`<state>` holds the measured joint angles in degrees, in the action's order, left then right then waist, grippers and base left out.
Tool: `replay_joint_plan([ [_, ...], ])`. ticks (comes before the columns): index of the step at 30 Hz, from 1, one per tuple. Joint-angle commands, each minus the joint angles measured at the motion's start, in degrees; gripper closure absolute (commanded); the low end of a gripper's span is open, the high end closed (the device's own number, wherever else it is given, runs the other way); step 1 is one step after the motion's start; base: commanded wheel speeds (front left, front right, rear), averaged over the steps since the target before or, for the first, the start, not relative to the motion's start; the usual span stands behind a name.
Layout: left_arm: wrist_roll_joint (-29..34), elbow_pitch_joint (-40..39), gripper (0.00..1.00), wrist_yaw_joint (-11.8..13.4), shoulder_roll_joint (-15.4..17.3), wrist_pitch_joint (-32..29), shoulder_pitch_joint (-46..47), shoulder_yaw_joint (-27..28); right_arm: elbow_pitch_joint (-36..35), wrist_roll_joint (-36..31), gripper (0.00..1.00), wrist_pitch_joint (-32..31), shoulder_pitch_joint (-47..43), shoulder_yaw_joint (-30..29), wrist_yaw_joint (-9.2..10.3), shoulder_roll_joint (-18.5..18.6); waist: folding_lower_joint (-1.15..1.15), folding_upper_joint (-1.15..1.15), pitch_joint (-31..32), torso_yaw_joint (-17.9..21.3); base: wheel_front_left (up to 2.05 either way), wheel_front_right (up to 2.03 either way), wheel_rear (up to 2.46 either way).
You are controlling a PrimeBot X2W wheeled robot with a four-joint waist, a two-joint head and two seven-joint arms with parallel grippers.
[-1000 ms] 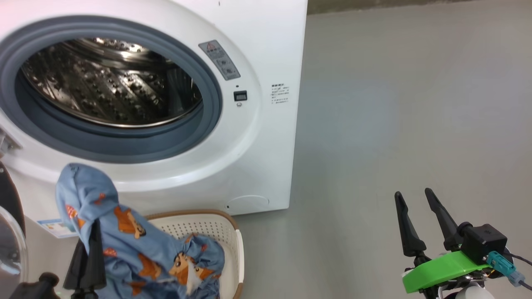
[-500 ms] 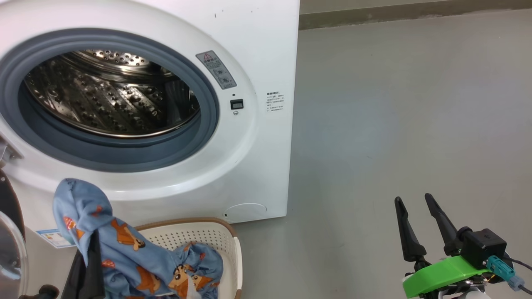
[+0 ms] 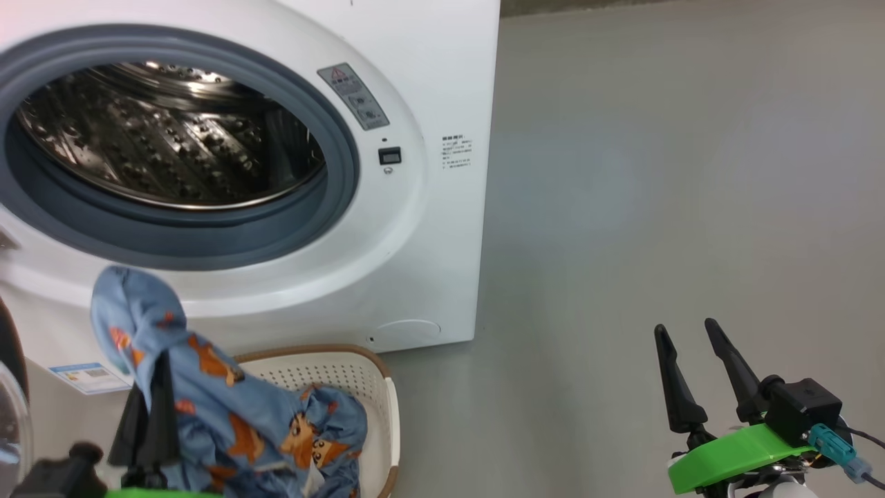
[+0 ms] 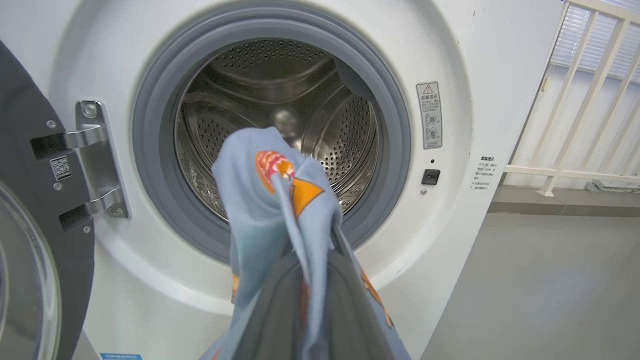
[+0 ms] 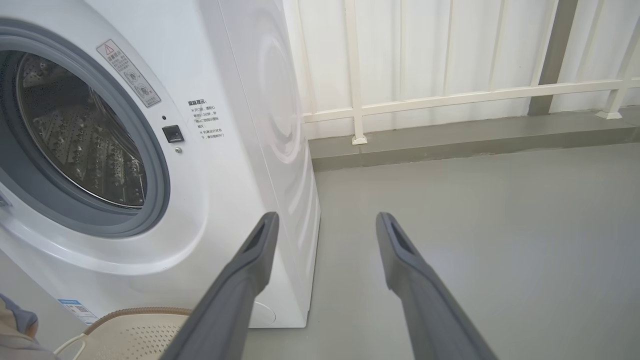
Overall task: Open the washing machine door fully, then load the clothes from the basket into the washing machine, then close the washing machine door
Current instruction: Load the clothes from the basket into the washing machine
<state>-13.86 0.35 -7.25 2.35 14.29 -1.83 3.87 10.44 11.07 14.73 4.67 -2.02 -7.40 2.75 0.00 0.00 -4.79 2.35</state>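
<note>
The washing machine (image 3: 415, 242) stands with its door (image 4: 30, 225) swung open to the left, and the steel drum (image 4: 280, 100) is bare. My left gripper (image 3: 160, 366) is shut on the clothes (image 3: 207, 394), a light blue garment with orange bears. It is lifted below the drum opening and trails down into the basket (image 3: 366, 387). In the left wrist view the clothes (image 4: 270, 200) drape over my left gripper (image 4: 315, 260) in front of the opening. My right gripper (image 3: 684, 326) hangs open over the floor to the right, holding nothing, and its open jaws (image 5: 326, 220) point past the machine's right corner.
Grey floor (image 3: 657, 173) stretches to the right of the machine. A white railing (image 5: 450, 95) on a low kerb runs behind it. The basket (image 5: 140, 332) sits against the machine's front, under the opening. The door's glass (image 3: 10, 422) is at the left edge.
The head camera rose and dipped again, shifting the whole picture. The held garment stays about where it was against the machine. The right gripper has not moved.
</note>
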Motion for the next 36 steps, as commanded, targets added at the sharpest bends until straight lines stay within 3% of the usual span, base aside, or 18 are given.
replay_joint_plan([
  [1, -0.3, -1.1, 1.00, 0.0, 0.5, 0.7, 3.1, 1.6, -1.6, 0.3, 0.00, 0.3, 1.3, 1.8, -0.09, 0.1, 0.00, 0.00, -1.0, 0.4, 0.00, 0.00, 0.00],
  [13, 0.9, 5.9, 1.00, -0.2, 1.8, 0.7, 17.4, 2.5, -2.2, 0.6, 0.00, 0.3, 3.9, 2.6, -0.09, 0.1, 0.00, 0.00, -8.1, 3.3, 0.00, 0.00, 0.00],
  [25, -0.9, 13.9, 1.00, -0.2, 8.5, 0.7, 33.8, 3.3, -3.9, 1.4, 0.00, 0.3, 7.2, 3.3, -0.09, 0.1, 0.00, 0.00, -18.1, 5.7, 0.00, 0.00, 0.00],
  [36, -4.5, 25.7, 1.00, -0.2, 14.5, 0.7, 52.4, -1.4, -5.2, 2.9, 0.00, 0.3, 11.2, 4.5, -0.09, 0.1, 0.00, 0.00, -29.3, 6.3, 0.00, 0.00, 0.00],
])
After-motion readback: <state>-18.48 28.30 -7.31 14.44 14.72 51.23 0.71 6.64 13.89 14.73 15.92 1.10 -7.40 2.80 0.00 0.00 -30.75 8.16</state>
